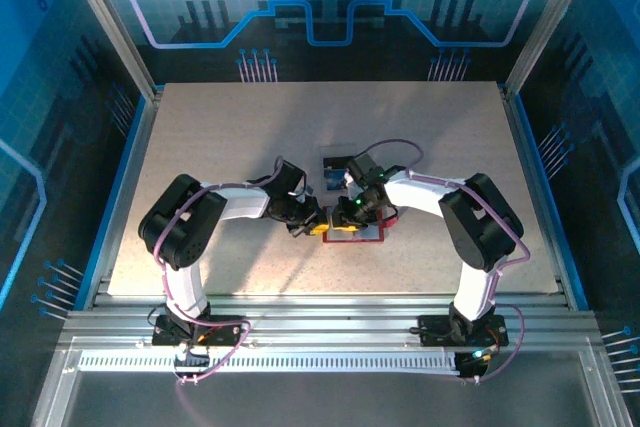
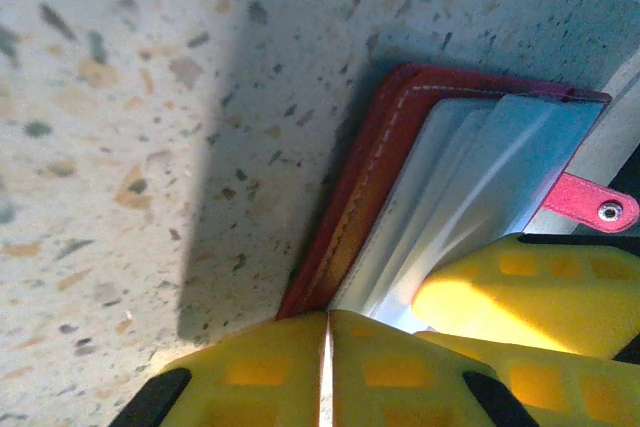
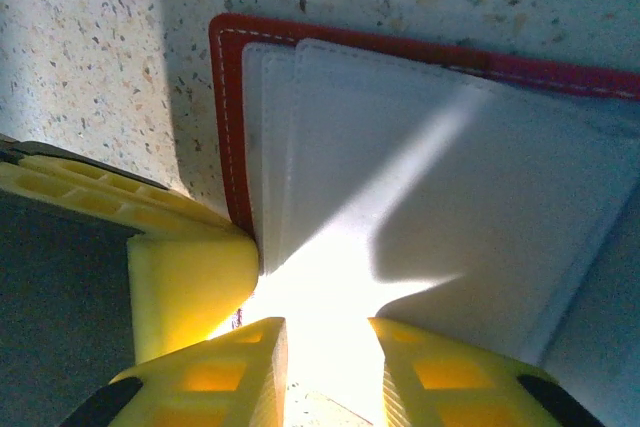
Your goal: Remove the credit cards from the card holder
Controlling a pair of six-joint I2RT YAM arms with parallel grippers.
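The red card holder lies open on the table, its grey inner pockets facing up and its strap tab sticking out at the side. My left gripper is shut, its tips pressed against the holder's red stitched edge. My right gripper stands open over the pockets, its fingertips down on the grey fabric; strong glare hides what lies between them. A small blue and white credit card lies flat on the table just behind the two grippers.
The speckled tabletop stretches wide to the left, right and back of the holder. Blue walls and metal posts close the table in. Both arms bend inward and meet at the centre.
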